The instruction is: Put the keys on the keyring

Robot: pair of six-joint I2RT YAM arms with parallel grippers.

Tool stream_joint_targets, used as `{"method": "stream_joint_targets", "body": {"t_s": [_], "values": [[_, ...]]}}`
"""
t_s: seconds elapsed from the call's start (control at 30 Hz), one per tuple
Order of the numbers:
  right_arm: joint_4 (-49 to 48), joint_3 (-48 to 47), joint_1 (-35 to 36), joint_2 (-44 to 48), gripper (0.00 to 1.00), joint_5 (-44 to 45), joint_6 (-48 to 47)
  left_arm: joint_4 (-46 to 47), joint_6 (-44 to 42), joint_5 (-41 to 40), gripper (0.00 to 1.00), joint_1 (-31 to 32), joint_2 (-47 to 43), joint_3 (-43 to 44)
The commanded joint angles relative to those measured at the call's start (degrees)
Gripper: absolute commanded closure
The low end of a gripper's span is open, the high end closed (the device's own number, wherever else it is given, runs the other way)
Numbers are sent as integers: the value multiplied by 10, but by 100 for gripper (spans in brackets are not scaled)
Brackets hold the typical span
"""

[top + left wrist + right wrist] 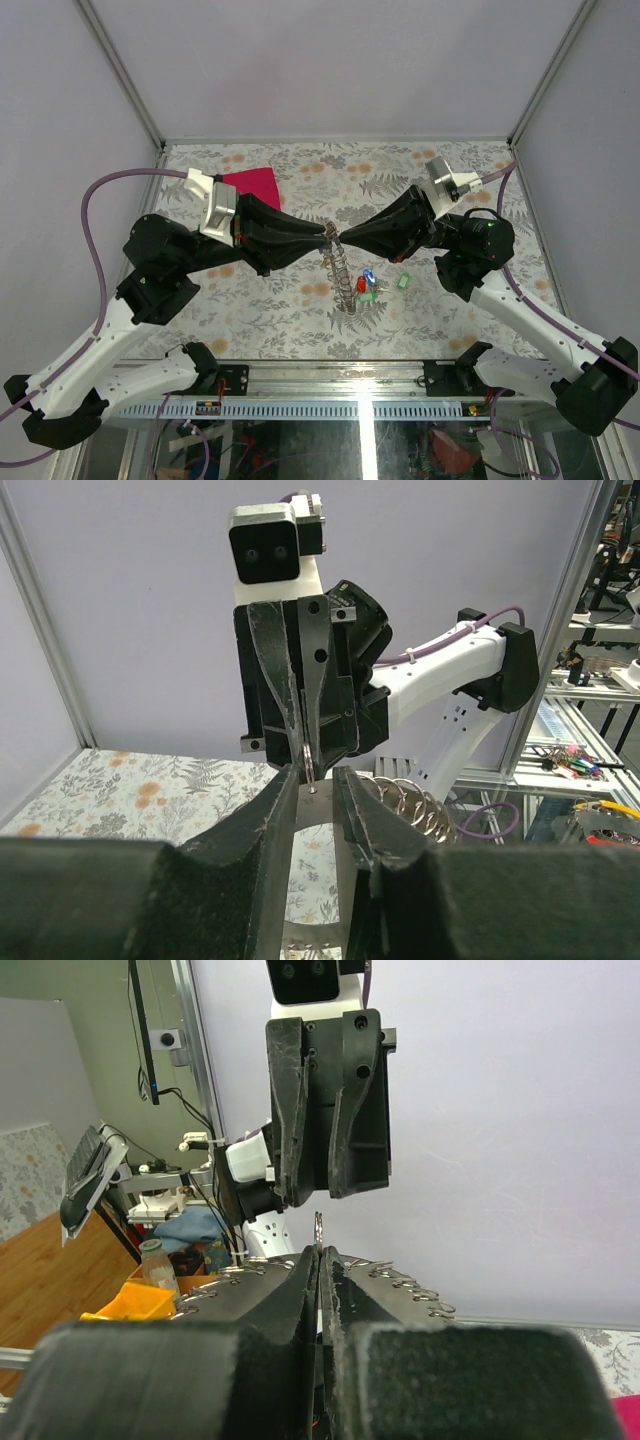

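The right gripper (320, 1256) pinches the top loop of the keyring (341, 268), its jaws pressed flat together with a sliver of wire standing up between them. Facing it tip to tip, the left gripper (314, 784) has its jaws a narrow gap apart around the same wire, the gap wider than the wire itself. The coil sags below both sets of jaws, well above the table (450, 180), where red, blue and green keys (366, 285) lie.
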State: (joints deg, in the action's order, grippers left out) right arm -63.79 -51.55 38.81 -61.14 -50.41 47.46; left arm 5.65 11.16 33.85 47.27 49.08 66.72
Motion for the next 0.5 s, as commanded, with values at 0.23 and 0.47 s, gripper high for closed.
{"method": "stream_joint_targets", "body": {"t_s": [0.23,0.47], "values": [[-68,-22,2,-5,100,21,11,57,10,4,79,4,17,-8],[-67,-24,2,-8,100,20,10,59,15,17,79,4,25,-6]]}}
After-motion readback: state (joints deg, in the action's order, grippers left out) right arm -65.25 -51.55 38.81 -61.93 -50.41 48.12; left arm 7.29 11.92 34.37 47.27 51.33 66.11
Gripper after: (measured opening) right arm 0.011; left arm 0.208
